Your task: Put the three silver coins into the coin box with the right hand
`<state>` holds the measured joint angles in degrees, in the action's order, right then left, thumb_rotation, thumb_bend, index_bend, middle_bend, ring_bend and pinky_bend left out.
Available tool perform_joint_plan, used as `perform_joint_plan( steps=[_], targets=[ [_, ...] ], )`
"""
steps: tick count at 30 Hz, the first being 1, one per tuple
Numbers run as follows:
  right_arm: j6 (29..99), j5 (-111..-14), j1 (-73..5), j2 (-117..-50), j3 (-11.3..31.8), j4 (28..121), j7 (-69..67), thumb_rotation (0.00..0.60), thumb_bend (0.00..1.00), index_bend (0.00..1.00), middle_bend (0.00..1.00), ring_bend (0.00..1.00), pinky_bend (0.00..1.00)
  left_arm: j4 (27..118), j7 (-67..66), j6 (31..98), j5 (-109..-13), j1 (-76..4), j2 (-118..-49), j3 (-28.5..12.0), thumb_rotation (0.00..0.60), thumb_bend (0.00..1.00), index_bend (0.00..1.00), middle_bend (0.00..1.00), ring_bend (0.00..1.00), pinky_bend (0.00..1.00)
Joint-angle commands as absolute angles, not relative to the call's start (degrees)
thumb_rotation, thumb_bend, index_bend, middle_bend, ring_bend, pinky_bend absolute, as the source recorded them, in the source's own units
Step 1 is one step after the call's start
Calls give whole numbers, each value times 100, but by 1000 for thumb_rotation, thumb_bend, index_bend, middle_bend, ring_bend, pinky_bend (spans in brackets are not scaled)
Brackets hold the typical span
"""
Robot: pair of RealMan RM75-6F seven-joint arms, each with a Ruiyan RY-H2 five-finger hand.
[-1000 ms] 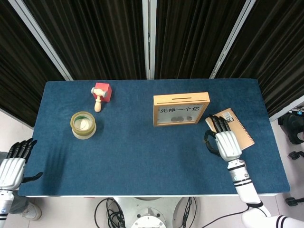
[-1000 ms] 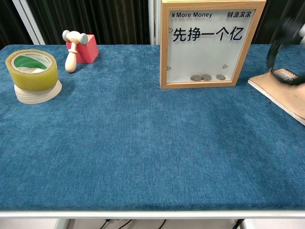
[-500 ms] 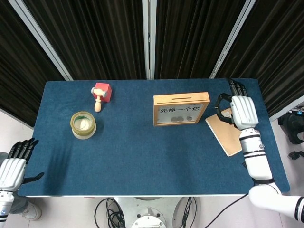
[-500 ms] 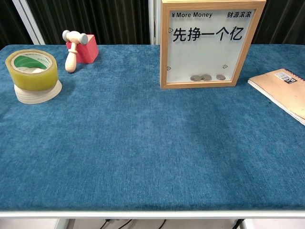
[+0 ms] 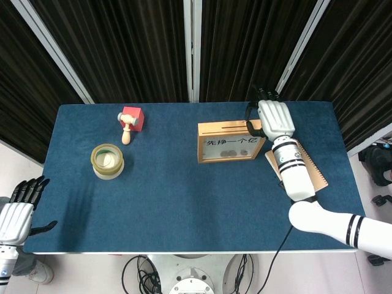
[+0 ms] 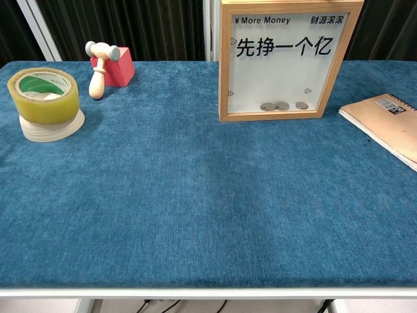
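The wooden coin box [image 5: 233, 141] stands upright near the table's middle right, its clear front facing me [image 6: 281, 60]. Three silver coins [image 6: 282, 105] lie inside at its bottom. My right hand [image 5: 273, 119] hovers back-up over the right end of the box top, beside the slot [image 5: 236, 127], with dark fingers curled down toward the rim. Whether anything is pinched there is hidden. The chest view does not show this hand. My left hand [image 5: 16, 210] hangs off the table's front left corner, fingers spread, holding nothing.
A tan notebook [image 5: 309, 170] [image 6: 391, 120] lies right of the box, partly under my right forearm. A yellow tape roll [image 5: 107, 160] [image 6: 43, 98] sits at the left. Behind it are a red block [image 5: 133, 116] and a small wooden mallet [image 6: 99, 72].
My right hand has lifted off the notebook and swung back and left, ending over the right end of the coin box's top. The left hand stays put.
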<state>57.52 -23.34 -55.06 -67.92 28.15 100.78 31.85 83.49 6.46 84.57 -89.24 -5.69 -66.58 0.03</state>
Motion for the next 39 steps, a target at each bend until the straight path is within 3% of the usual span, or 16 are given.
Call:
perform_joint_plan(
  steps=[1, 8, 30, 32, 33, 34, 36, 37, 39],
  targets=[
    [5764, -1849, -5825, -6934, 2706, 9903, 3472, 600, 399, 681, 40, 0, 0, 8335, 649, 8439, -8913, -574, -6663, 6, 600, 0, 60, 8, 0, 0],
    [5834, -1295, -6185, -7051, 2527, 9766, 3766, 600, 399, 681, 38, 0, 0, 8309, 679, 8427, -8894, -577, -6656, 0, 600, 0, 60, 8, 0, 0],
    [5856, -1013, -6486, -7223, 2245, 9555, 3726, 600, 398, 665, 30, 0, 0, 8213, 804, 8380, -8843, -595, -6673, -19, 600, 0, 60, 8, 0, 0],
    [5754, -1017, -6479, -7181, 2211, 9584, 3716, 600, 394, 544, 12, 0, 0, 8204, 812, 8377, -8840, -594, -6674, -17, 600, 0, 60, 8, 0, 0],
    [5704, -1015, -6475, -7159, 2202, 9594, 3702, 600, 389, 445, 5, 0, 0, 8201, 816, 8375, -8838, -594, -6675, -16, 600, 0, 60, 9, 0, 0],
    [5652, -1026, -6466, -7133, 2194, 9603, 3671, 600, 381, 278, 0, 0, 0, 8196, 821, 8373, -8834, -593, -6676, -17, 600, 0, 60, 9, 0, 0],
    [5597, -1081, -6447, -7104, 2188, 9614, 3603, 600, 373, 80, 0, 0, 0, 8190, 832, 8367, -8830, -595, -6678, -18, 600, 0, 60, 8, 0, 0],
    [5574, -1124, -6432, -7088, 2186, 9623, 3551, 600, 370, 20, 0, 0, 0, 8187, 835, 8363, -8830, -598, -6679, -18, 600, 0, 60, 8, 0, 0],
    [5548, -1187, -6412, -7061, 2172, 9638, 3491, 600, 368, 0, 0, 0, 0, 8186, 830, 8360, -8832, -601, -6681, -18, 600, 0, 60, 8, 0, 0]
  ],
)
